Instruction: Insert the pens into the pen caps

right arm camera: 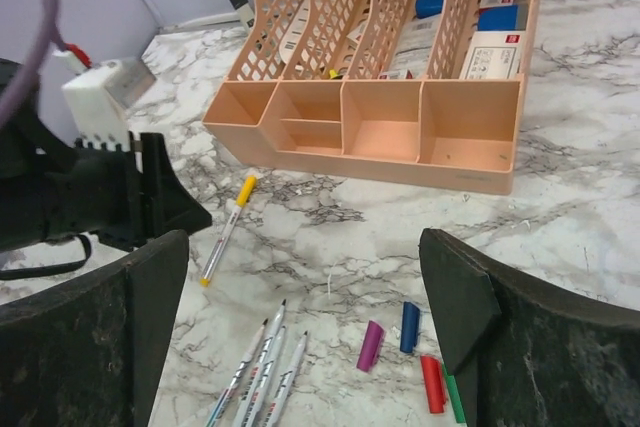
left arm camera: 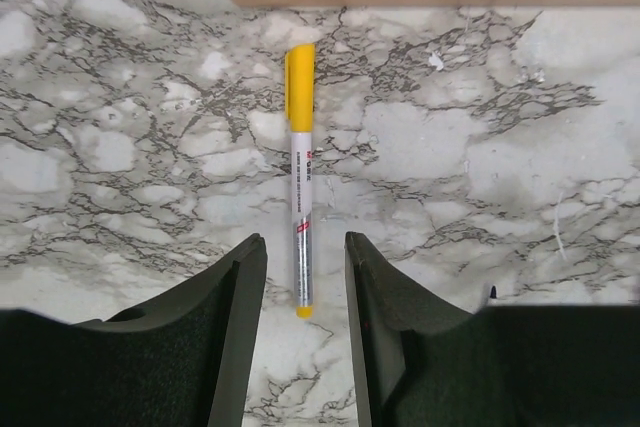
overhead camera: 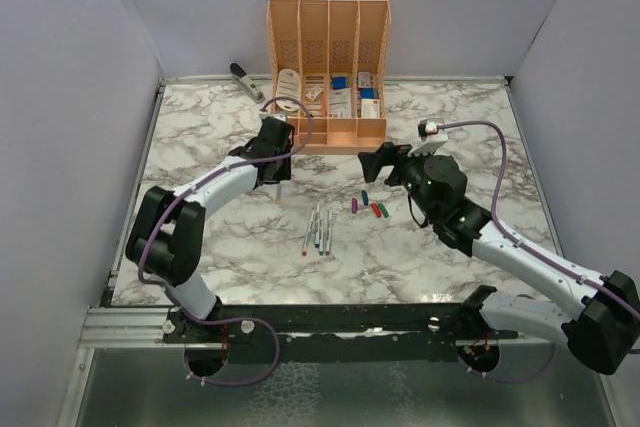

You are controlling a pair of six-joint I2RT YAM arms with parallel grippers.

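Yellow-capped pen flat on marble desk, frame centre, lower end between the fingers of the left pincer, parted, gripping nothing. Right pincer wide apart, empty. Four bare pens lower left, caps lower centre. Likely light, stiff, slick: take mid-barrel. Smooth desk; organiser close behind.

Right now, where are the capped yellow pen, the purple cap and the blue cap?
capped yellow pen (left arm camera: pixel 301 197): left wrist view, middle of its white barrel.
purple cap (right arm camera: pixel 369 345): right wrist view, its middle.
blue cap (right arm camera: pixel 409 327): right wrist view, its middle.
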